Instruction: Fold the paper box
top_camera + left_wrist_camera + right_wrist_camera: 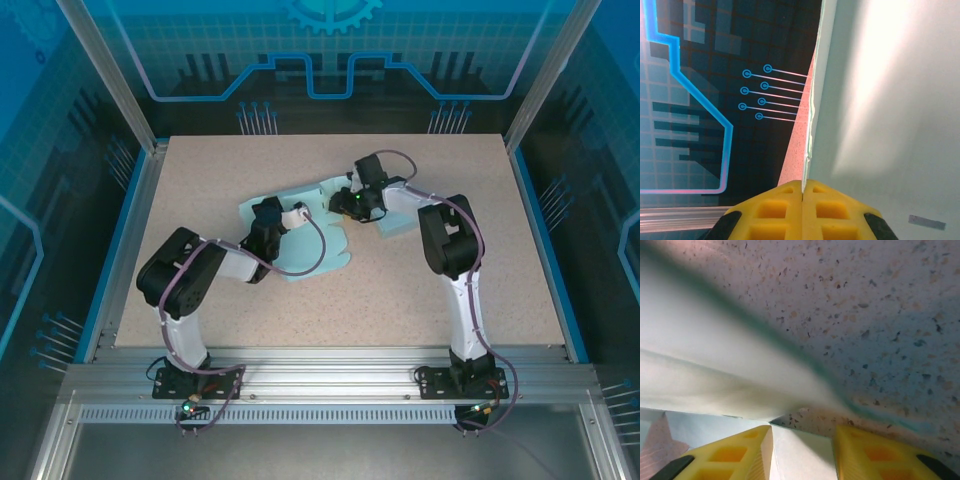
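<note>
Paper box (300, 255): pale blue, mostly an unfolded sheet, lying mid-worktop (440, 330) between the two arms.

Left jaws: at the sheet's left part, clenched tight. The yellow fingertips (780, 210) are pressed together on the sheet's edge, which runs straight into their seam.

Right jaws: at the sheet's far right corner, parted, straddling a strip of paper below a raised fold. One yellow fingertip (735, 455) sits on each side. Cannot tell if they touch the paper. Speckled worktop just beyond.
</note>
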Available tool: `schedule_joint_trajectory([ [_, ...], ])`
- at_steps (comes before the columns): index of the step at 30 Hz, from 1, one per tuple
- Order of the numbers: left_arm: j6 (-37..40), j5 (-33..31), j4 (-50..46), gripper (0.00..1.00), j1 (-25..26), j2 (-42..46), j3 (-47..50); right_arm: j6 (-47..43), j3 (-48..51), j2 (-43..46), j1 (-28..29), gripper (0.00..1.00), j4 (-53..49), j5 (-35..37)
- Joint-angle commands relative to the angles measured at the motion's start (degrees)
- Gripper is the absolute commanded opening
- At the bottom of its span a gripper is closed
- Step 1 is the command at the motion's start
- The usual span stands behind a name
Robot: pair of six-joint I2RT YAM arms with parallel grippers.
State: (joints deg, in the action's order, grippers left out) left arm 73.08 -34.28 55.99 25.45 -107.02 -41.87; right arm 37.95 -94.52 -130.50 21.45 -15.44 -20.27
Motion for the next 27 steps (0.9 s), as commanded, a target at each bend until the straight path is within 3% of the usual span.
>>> schedule_joint_trajectory([
  [1, 1.76, -1.48, 4.99, 0.0, 0.58, -2.01, -1.28, 2.36, 1.28, 2.21, 0.26, 0.37, 1.06, -4.58],
  [9, 2.77, -1.61, 5.98, 0.0, 0.83, -2.68, -1.49, 0.98, 1.65, 5.16, 0.87, 0.35, -0.55, -1.22],
  [27, 2.31, -1.72, 7.63, 0.0, 2.47, -3.13, -1.63, 3.27, 3.14, 4.13, 5.36, 0.27, 3.31, -1.21],
])
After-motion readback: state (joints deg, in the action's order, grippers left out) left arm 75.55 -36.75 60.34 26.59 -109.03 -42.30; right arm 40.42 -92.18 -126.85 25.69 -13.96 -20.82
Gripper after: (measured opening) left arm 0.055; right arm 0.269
